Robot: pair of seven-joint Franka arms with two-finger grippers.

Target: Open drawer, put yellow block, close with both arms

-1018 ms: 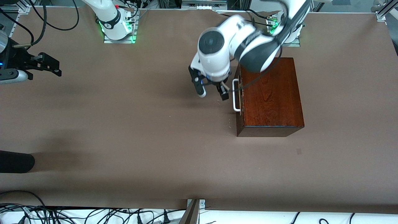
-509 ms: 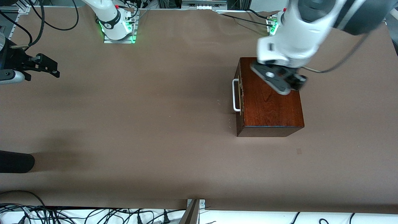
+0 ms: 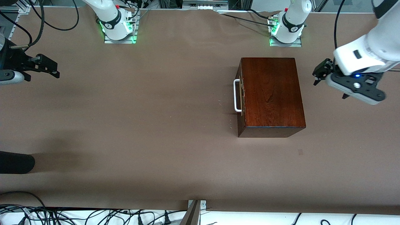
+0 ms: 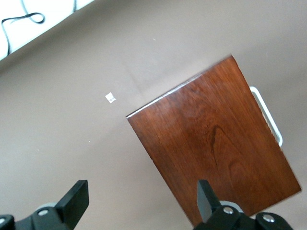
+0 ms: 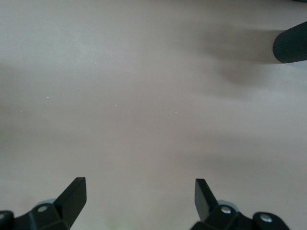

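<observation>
right pincer (image 3: 47,67) apart, over bare bench (image 3: 140,131) at right arm's end | drawer (image 3: 239,95) shut in box (image 3: 270,93), white handle (image 3: 236,95) free | left pincer (image 3: 325,72) apart, raised beside box at left arm's end

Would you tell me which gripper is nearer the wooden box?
Left. The left gripper hangs just off the wooden box; the right gripper waits at the table's right-arm end.
</observation>
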